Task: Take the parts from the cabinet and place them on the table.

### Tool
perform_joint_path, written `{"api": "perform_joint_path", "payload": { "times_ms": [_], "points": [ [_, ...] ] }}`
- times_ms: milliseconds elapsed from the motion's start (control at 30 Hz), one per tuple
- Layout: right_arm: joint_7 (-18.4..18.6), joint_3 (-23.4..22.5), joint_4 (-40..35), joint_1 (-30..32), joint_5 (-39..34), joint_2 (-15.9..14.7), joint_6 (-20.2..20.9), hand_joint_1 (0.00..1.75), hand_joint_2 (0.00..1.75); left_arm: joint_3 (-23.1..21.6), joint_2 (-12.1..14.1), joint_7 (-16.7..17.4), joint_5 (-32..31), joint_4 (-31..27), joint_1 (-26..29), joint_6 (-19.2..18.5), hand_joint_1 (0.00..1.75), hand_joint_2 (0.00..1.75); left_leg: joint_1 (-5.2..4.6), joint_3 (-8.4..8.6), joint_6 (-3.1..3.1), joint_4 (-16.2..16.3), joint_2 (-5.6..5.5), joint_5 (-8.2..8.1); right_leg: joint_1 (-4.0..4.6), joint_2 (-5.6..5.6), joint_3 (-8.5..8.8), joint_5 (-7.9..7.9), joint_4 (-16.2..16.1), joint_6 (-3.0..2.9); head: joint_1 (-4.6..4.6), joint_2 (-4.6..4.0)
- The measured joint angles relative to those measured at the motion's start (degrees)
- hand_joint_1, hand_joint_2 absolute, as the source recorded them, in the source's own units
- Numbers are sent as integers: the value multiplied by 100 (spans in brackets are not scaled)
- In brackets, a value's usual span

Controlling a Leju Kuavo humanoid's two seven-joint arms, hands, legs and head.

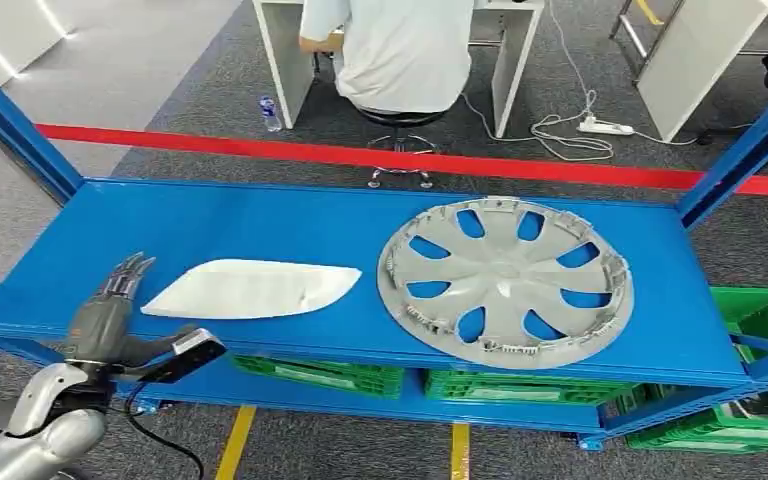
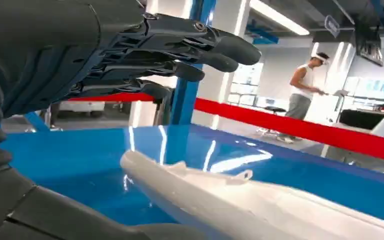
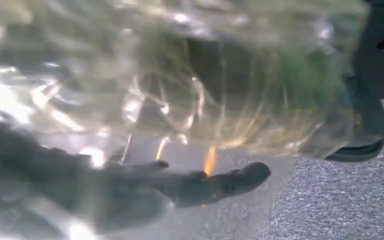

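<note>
Broadly, the blue cabinet shelf (image 1: 260, 225) spans the scene, with a red tape stretched above the grey floor beyond it and a seated person (image 1: 400, 50) at a white desk on the far side. Both parts lie on that shelf, so by my reading nothing has been carried to the table yet and the whole transfer is left to do.

On the right half of the shelf sits the grey wheel cover (image 1: 505, 280), lying flat and well apart from either hand. To its left, near the front edge, lies the white trim panel (image 1: 250, 289), long and tapered, with its narrow end pointing toward the left hand (image 1: 110, 305).

That hand hovers at the near left of the shelf with its fingers (image 2: 230, 47) spread and extended above the surface, released and holding nothing; the panel lies just beside it, not touched as far as I can tell. I judge the reach for the panel to be the step in hand.

Green crates (image 1: 520, 385) sit on the lower level.

The right hand (image 3: 145, 187) is blurred; fingers look extended, but I cannot tell its state
</note>
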Motion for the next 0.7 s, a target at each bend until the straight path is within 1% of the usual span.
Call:
{"api": "perform_joint_path", "payload": {
  "times_ms": [133, 333, 533, 700],
  "points": [
    [0, 44, 65, -54, 0, 4, 74, 0, 0, -46, -85, -162, 412, 81, -85, -131, 0, 175, 0, 1, 0, 0, 0, 0, 0, 0, 0, 1, 0, 0, 0, 0],
    [-2, 131, 216, -154, 0, 15, 188, 0, 0, -201, -212, -232, 656, 212, -305, -359, 0, 175, -1, 1, 0, 1, 0, 0, -1, 0, 1, 1, 0, 0, 0, 0],
    [0, 219, 323, -217, 0, 26, 251, 0, 0, -378, -245, -122, 641, 326, -603, -693, 0, 175, -1, 1, 0, 1, 0, 0, 0, 0, 2, 1, 0, 0, 0, 0],
    [0, 271, 369, -246, 0, 33, 302, 0, 0, -494, -195, 35, 488, 391, -803, -969, 0, 175, 0, 1, 0, 1, 0, 0, 1, 0, 7, 1, 1, 0, 2, 0]
  ]
}}
